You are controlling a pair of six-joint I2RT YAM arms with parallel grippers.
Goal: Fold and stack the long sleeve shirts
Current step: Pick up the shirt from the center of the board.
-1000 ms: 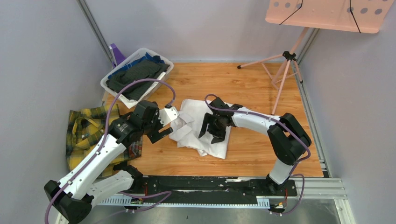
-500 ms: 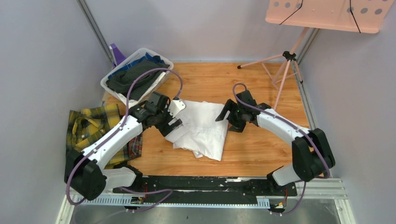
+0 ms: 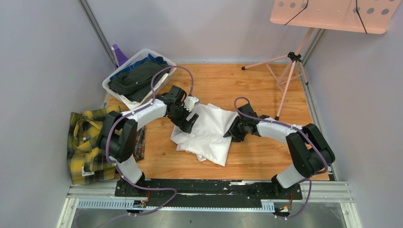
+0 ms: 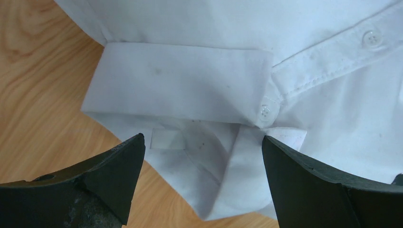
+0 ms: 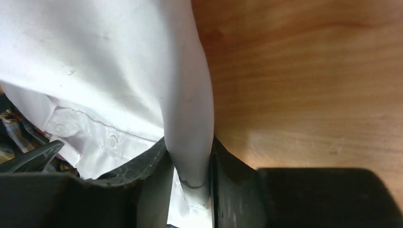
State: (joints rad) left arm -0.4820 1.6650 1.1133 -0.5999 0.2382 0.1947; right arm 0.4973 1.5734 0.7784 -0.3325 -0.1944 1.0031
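The white collared shirt [image 3: 209, 133] lies crumpled in the middle of the wooden table. My left gripper [image 3: 187, 118] is open just above its collar [image 4: 180, 80] and placket at the shirt's upper left edge, touching nothing. My right gripper [image 3: 236, 131] is shut on a fold of the white shirt [image 5: 190, 95] at its right edge, the cloth pinched between the jaws. The yellow-and-green plaid shirt [image 3: 90, 137] lies bunched at the table's left edge, hanging partly off it.
A white basket [image 3: 112, 82] of dark clothes stands at the back left, close behind the left arm. A pink music stand [image 3: 290, 71] rises at the back right. Bare wood [image 3: 266, 156] shows to the right of and in front of the white shirt.
My left gripper has swung right and down to the shirt's collar. My right gripper has dropped to the shirt's right edge and closed on a fold. The shirt is spread about as wide as before.
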